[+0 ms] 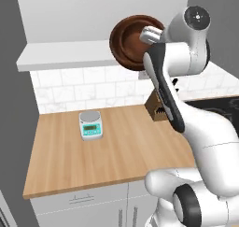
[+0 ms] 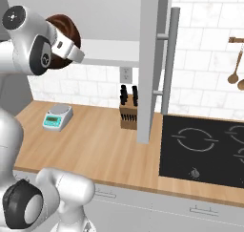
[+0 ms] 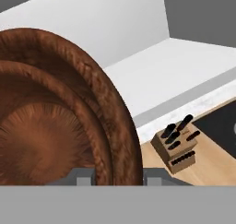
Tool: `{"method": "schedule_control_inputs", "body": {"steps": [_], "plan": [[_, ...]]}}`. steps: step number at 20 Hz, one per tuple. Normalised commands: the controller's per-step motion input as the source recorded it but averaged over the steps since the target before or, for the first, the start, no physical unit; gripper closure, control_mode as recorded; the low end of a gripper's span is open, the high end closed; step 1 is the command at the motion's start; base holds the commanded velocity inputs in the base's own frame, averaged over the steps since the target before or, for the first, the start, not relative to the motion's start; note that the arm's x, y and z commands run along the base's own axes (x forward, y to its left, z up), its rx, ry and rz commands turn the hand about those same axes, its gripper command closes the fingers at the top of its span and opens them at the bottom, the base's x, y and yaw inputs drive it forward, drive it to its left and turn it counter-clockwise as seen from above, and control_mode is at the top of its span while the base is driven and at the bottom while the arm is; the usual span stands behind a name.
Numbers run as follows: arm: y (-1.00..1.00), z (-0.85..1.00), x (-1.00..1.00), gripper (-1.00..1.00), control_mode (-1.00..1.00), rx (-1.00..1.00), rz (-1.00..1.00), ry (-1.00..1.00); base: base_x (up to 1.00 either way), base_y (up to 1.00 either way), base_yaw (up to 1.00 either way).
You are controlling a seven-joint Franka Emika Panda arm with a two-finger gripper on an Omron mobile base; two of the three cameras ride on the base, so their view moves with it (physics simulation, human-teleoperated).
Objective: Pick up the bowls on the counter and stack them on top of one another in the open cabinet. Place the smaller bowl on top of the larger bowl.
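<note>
**Wooden bowl held up at the open cabinet**

I see the white arm raised high, and its gripper (image 1: 148, 34) is closed on the rim of a round, deep, dark reddish-brown wooden bowl (image 1: 133, 41). In the left base view the bowl is tilted on its side, with the hollow turned toward the camera, and it hangs in front of the edge of the shelf board of the pale grey-white open cabinet (image 1: 65, 53). It is well above the light-brown wood-plank tabletop (image 1: 107, 151) and does not touch it.

In the hand view the brown bowl fills the left part, and its rim passes between the two grey fingers (image 3: 83, 178) at the bottom, so the gripper holds it by the wall. I see two curved rims there, one inside the other; I cannot tell if this is one bowl with a ridge or two bowls nested. For the same reason I cannot say if it is the larger or the smaller one.

On the tabletop stands a small kitchen scale (image 1: 90, 124) with a grey round plate and a turquoise front, well apart from the bowl. A brown wooden knife block (image 2: 128, 112) with black handles stands near the white tiled wall. To its right in the right base view is a black cooktop (image 2: 202, 150).
</note>
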Motion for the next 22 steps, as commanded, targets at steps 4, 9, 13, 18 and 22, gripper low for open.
{"method": "schedule_control_inputs", "body": {"steps": [4,9,13,18,22], "plan": [[0.0,0.0,0.99,1.0,-1.0,0.0,-0.01,0.07,0.0,0.0,0.0],[0.0,-0.03,0.92,1.0,-1.0,0.01,-0.07,0.0,0.0,0.0,0.0],[0.0,-0.01,1.0,1.0,-1.0,0.03,-0.08,0.0,0.0,0.0,0.0],[0.0,-0.07,0.97,-1.0,-1.0,0.03,-0.09,0.0,0.0,0.0,0.0],[0.01,-0.04,0.14,-1.0,-1.0,-0.01,0.0,0.0,0.0,0.0,0.0]]}}
